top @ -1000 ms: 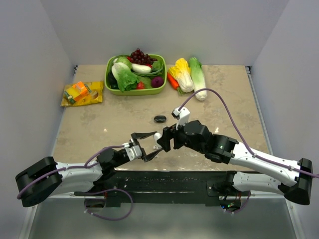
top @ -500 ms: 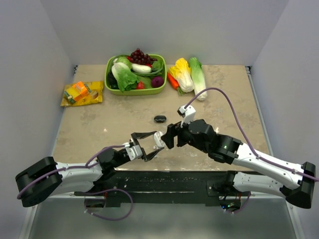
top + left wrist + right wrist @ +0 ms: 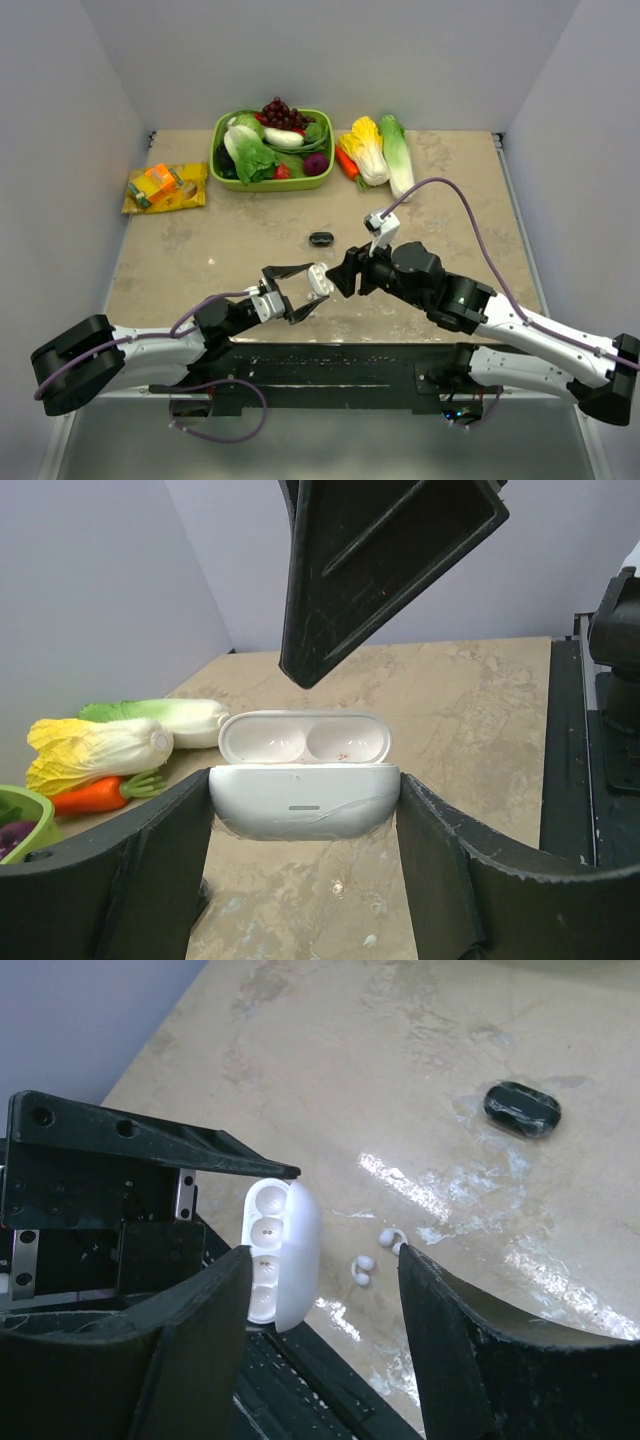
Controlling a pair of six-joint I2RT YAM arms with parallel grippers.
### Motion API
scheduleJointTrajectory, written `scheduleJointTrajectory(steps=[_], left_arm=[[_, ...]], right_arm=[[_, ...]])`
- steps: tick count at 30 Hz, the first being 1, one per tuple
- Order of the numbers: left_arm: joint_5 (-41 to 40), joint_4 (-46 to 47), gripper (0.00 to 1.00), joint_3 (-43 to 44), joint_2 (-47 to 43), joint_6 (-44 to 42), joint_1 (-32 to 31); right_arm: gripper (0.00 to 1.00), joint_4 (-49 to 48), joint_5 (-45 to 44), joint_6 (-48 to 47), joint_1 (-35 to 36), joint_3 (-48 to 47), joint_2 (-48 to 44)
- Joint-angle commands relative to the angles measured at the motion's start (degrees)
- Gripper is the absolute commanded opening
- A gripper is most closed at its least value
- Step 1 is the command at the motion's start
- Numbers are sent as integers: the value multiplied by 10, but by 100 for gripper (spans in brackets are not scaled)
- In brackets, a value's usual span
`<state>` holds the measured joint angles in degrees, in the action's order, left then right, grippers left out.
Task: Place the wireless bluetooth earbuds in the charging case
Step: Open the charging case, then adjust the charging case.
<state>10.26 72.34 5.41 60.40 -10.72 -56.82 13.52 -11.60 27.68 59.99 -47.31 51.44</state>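
step: case lid opening | left hand (image 3: 313, 286) grips open charging case (image 3: 305, 800) | right hand (image 3: 325, 1252) open, 3 o'clock of case | next: careful pinch

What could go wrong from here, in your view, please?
The two white earbuds lie loose near the front edge of the table; a nudge might send one off. That gripper also hangs close to the open white charging case in the left gripper; a bump could tilt it.
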Motion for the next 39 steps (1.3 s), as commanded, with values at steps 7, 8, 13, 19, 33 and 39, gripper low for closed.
scheduleJointTrajectory(steps=[7,8,13,19,33,39], left_arm=[[13,120,0,10,-19,-6,-6],[13,118,0,9,-21,-6,-6],[11,113,0,7,-32,-8,-8],[10,112,0,8,-30,-7,-8],[9,118,0,6,-26,-6,-9],[8,119,0,5,-28,-6,-10]], right_arm=[[56,-32,28,13,-17,-1,30],[55,-31,27,14,-21,1,29],[51,-26,30,18,-34,6,27],[52,-72,88,22,-36,23,10],[44,-111,148,47,-53,38,17],[41,-116,155,47,-55,42,23]])
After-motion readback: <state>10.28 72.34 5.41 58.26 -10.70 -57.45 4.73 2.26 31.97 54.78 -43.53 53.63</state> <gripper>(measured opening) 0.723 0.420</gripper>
